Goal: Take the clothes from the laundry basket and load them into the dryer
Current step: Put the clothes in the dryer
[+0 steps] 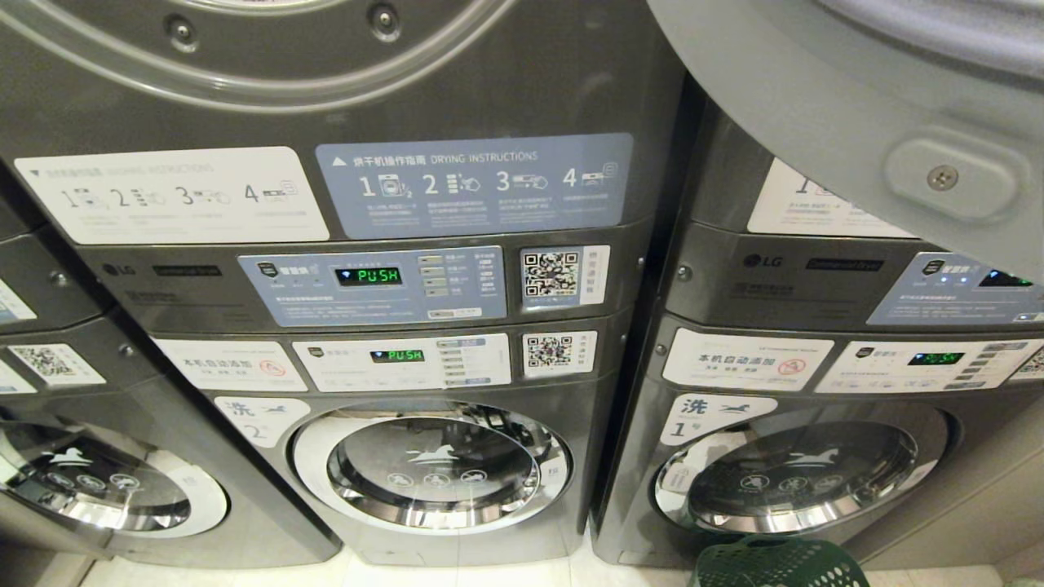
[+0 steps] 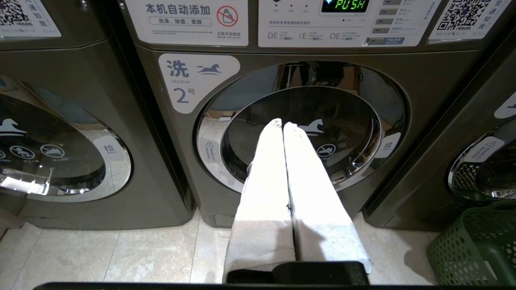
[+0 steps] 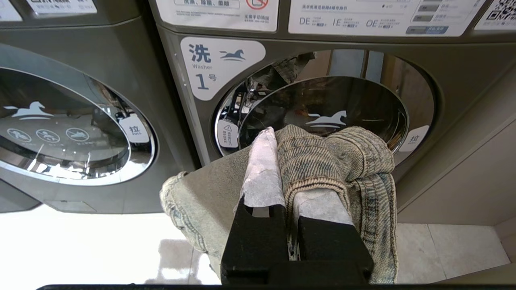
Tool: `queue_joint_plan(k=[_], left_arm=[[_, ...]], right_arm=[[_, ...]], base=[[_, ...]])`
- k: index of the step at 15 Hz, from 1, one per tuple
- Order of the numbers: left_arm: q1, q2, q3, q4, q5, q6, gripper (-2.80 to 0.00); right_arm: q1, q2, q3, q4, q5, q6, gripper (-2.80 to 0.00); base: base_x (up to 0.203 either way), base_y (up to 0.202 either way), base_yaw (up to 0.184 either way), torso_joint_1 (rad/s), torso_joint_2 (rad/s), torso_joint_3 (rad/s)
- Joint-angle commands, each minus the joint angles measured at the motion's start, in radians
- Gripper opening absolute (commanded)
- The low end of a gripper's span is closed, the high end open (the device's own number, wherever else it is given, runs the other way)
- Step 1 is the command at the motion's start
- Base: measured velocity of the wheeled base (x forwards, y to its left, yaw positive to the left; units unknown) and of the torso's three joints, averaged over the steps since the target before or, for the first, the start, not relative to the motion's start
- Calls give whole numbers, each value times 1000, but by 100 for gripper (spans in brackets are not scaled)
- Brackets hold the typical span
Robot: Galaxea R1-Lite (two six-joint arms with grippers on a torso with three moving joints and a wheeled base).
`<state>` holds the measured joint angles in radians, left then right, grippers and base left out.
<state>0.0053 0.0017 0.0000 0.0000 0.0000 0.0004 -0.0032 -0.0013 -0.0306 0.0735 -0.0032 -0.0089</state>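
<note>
right wrist view: right gripper (image 3: pixel 278 161) fingers clamped on denim garment (image 3: pixel 342 161) before washer 1 (image 3: pixel 322 108) — not yet loaded; left gripper (image 2: pixel 282 129) fingers together, empty; laundry basket (image 1: pixel 775 564) on floor.

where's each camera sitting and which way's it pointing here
Head view: high on the robot, facing down at stacked grey machines and an open dryer door; no arm shows.
Left wrist view: behind the left gripper, shut and empty, facing the washer marked 2.
Right wrist view: behind the right gripper, shut on washed-out blue denim jeans, facing the washer marked 1.
Shared: head and left wrist views both show the green perforated plastic laundry basket.
</note>
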Motion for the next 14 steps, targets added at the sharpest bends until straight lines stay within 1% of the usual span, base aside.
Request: queue_joint_plan(k=[1, 9, 14], left_arm=[[1, 0, 0, 0, 0, 0, -280], [1, 0, 0, 0, 0, 0, -280], [1, 0, 0, -2, 0, -2, -280]], right_arm=[[0, 1, 0, 0, 0, -2, -280], [0, 1, 0, 2, 0, 0, -280], [0, 1, 0, 2, 1, -2, -280]], base=[[0, 0, 0, 151, -325, -163], [0, 0, 0, 151, -314, -167], [0, 0, 0, 105, -205, -106]])
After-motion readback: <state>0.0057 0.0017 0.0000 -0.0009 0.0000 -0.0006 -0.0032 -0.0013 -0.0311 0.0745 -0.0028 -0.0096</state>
